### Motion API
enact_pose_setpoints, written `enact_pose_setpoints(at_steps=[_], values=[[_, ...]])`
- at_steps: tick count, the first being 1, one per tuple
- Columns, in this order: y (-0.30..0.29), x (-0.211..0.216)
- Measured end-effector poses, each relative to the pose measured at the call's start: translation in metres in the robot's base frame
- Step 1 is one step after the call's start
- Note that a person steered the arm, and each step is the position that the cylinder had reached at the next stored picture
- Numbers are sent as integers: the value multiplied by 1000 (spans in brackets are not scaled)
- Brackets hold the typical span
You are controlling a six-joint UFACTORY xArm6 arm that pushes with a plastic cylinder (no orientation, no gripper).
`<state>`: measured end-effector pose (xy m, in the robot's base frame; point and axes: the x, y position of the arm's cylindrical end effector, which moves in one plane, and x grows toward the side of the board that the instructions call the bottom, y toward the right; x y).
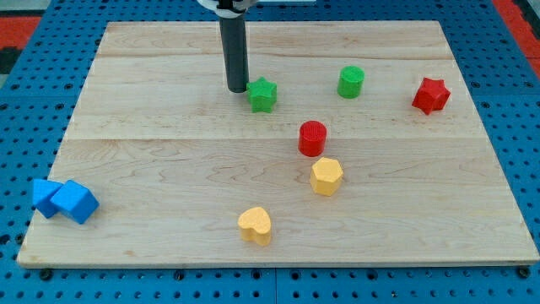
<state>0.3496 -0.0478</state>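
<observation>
My tip (237,89) rests on the wooden board in the upper middle of the view, at the left side of the green star block (263,95), touching it or almost so. A green cylinder (351,82) stands further to the view's right, and a red star block (431,95) lies near the right edge. Below the green star sits a red cylinder (312,138), with a yellow hexagonal block (326,176) just under it. A yellow heart block (255,225) lies near the bottom middle.
Two blue blocks (64,200) sit pressed together at the board's (152,169) bottom left corner, partly over its left edge. A blue perforated surface (25,118) surrounds the board on all sides.
</observation>
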Motion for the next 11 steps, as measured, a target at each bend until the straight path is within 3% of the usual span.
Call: enact_pose_setpoints(at_steps=[2, 3, 7, 9, 11], values=[[24, 16], [-3, 88], [143, 103], [188, 162], [236, 183]])
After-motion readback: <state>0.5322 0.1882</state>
